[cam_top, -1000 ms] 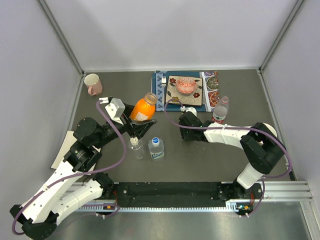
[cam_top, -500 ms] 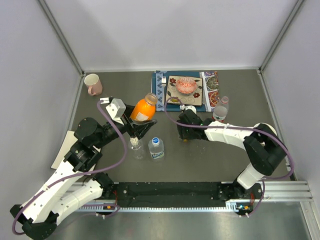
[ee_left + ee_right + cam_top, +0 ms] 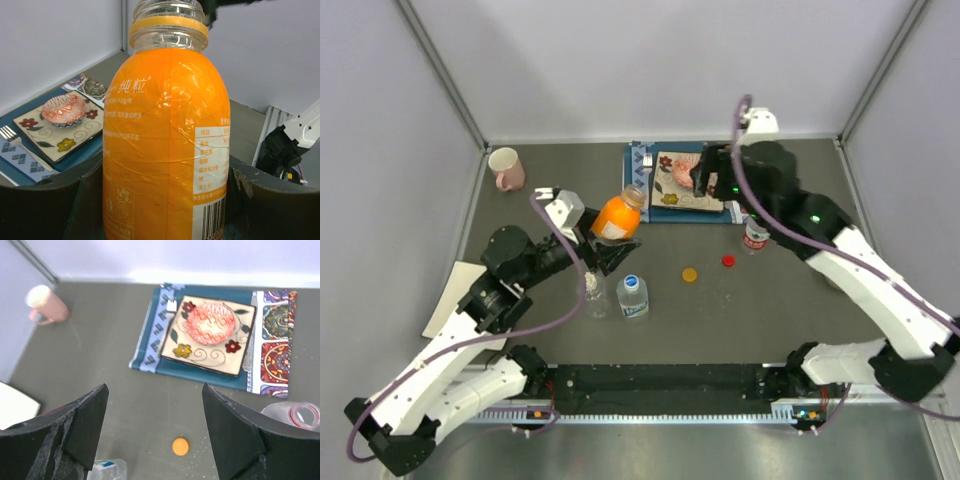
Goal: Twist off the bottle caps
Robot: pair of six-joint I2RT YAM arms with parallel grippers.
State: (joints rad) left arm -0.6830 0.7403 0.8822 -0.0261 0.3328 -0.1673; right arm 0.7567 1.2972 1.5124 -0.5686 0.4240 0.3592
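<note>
My left gripper (image 3: 608,246) is shut on the short orange bottle (image 3: 616,217), held tilted above the table; the left wrist view shows this bottle (image 3: 165,135) filling the space between the dark fingers (image 3: 50,205), its neck bare. An orange cap (image 3: 690,274) and a red cap (image 3: 728,261) lie loose on the table. The red-label bottle (image 3: 756,233) stands uncapped. A blue-capped bottle (image 3: 632,297) and a plain clear bottle (image 3: 592,296) stand side by side. My right gripper (image 3: 705,182) hangs open high over the placemat; in its wrist view the orange cap (image 3: 180,445) is seen between the fingertips.
A pink mug (image 3: 505,167) stands at the back left. A patterned placemat (image 3: 740,165) with a square plate (image 3: 672,195) and a small bowl lies at the back centre. White paper (image 3: 448,300) sits at the left edge. Walls close in three sides.
My right gripper opened and rose from the table up toward the back, leaving the orange cap lying near the red one. The left arm shifted the orange bottle slightly right.
</note>
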